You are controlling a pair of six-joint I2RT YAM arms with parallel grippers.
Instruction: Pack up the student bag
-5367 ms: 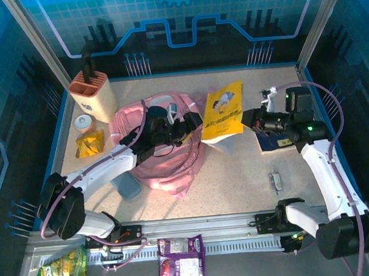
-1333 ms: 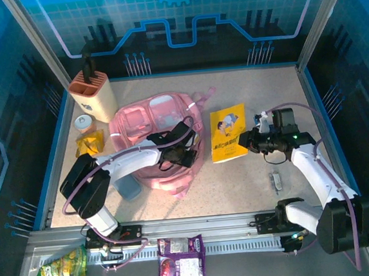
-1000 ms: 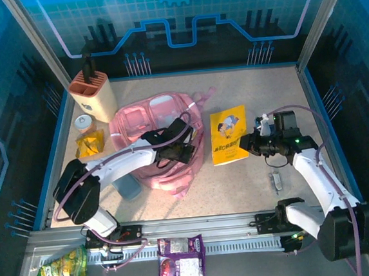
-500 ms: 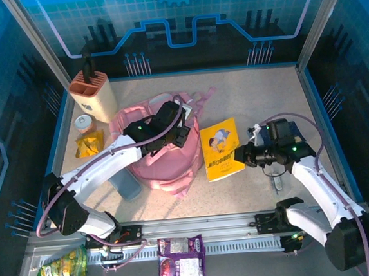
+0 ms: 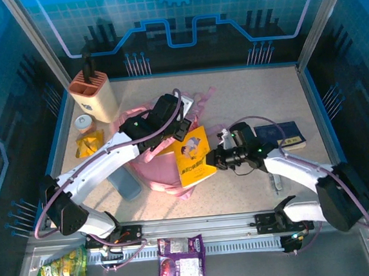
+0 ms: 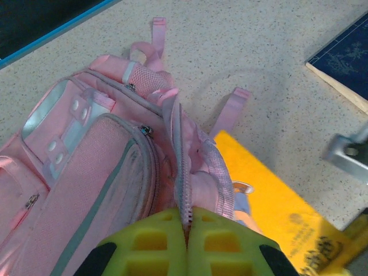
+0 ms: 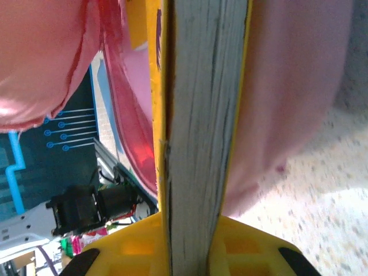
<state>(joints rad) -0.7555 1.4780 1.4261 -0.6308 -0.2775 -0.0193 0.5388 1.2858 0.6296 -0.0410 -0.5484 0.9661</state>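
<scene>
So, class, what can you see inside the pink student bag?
The front end of the yellow book pokes between the pink walls of the student bag, gripped by the right gripper. The left gripper pinches the zip edge. Another yellow item shows deeper inside.

Soft pink student bag [image 6: 98,167], bunched upright

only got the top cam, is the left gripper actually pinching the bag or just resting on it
observer: pinching. the left wrist view shows the left gripper shut on the zip edge of the student bag
operator: and the right one, how's its grip
observer: the right gripper clamps the yellow book at its page edge, one finger on each cover
operator: near the bag yet
observer: in the right wrist view pink bag fabric shows on both sides of the book
</scene>
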